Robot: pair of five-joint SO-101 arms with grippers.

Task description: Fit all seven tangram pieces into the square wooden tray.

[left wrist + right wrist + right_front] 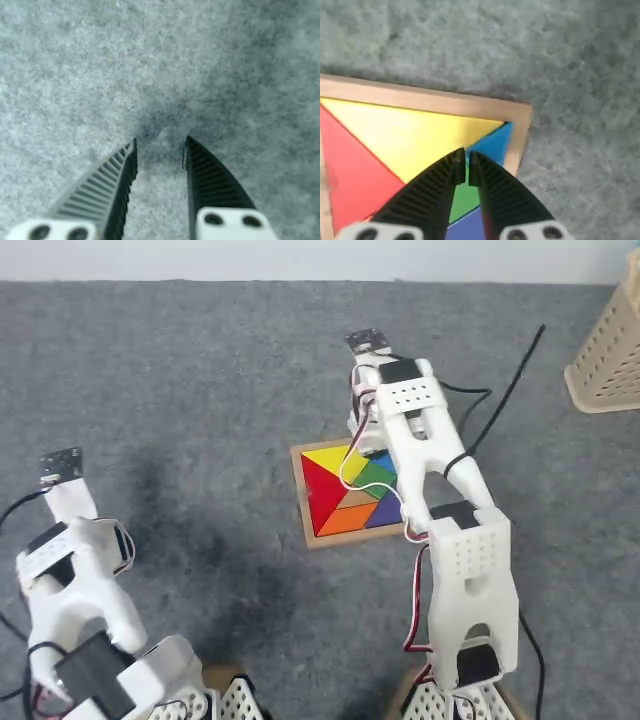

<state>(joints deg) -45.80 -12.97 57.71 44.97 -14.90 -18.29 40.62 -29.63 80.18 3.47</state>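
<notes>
My right claw point(466, 152) hangs low over the square wooden tray point(420, 97), above the corner farthest from my bases. Its fingers are pinched almost together, with only a sliver of air between the tips and nothing in it. The tips sit over the spot where the yellow triangle point(415, 135), the small blue triangle point(492, 145) and the green piece point(465, 197) meet. I read that as a posture for pressing or nudging a piece flat into its seat rather than for carrying, since closed tips make a narrow, stiff poker.

Inside the tray, the red triangle point(355, 175) lies against the yellow one, toward the tray's left side. The orange piece point(348, 520) and a violet piece point(386, 512) fill the tray's near edge. The colours meet edge to edge and I see no bare tray floor between them. My right arm point(430, 450) crosses the tray's right part and hides some of it. Every piece I can see is inside the tray, so I judge the puzzle finished or a hair from it.

My left claw point(160, 142) is well apart from the tray, off to its left and nearer my bases. Its fingers are spread and hold nothing, and they point down at grey carpet point(75, 60). That spot leaves the tray free for the right arm.
</notes>
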